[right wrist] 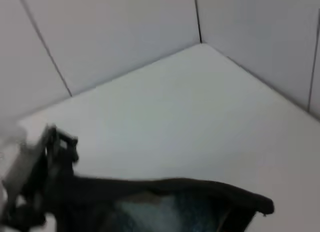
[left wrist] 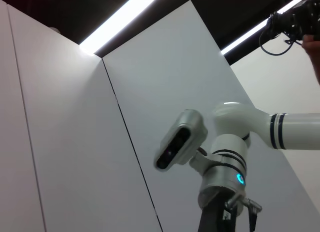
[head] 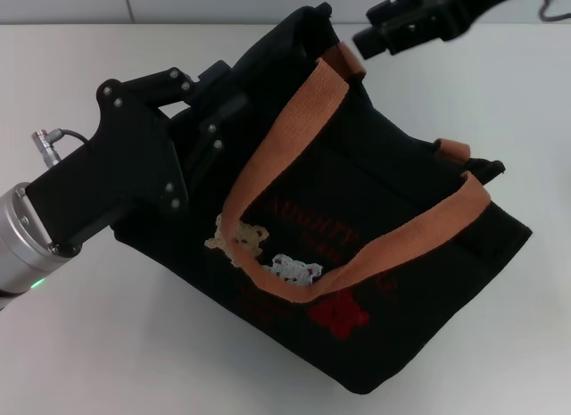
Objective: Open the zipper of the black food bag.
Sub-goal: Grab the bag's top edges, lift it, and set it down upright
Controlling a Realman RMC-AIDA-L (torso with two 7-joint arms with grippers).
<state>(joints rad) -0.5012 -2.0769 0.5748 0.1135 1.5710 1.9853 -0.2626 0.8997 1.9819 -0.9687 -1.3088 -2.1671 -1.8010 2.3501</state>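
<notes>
Up at the far corner of the black food bag (head: 375, 228), the right gripper (head: 368, 42) hovers beside the orange-brown strap (head: 294, 129); whether its fingers hold anything cannot be told. The bag's left top edge is held in the left gripper (head: 214, 120). The bag sits tilted on the white table (head: 107, 344), its zipper (right wrist: 165, 183) along the top rim.

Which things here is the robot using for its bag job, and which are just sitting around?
For the job:
- the black food bag
- the zipper along its top rim, hard to pick out here
- left gripper, holding the bag's left top edge
- right gripper, at the bag's far top corner

Just there:
- the orange-brown straps
- the bear patches
- the white table
</notes>
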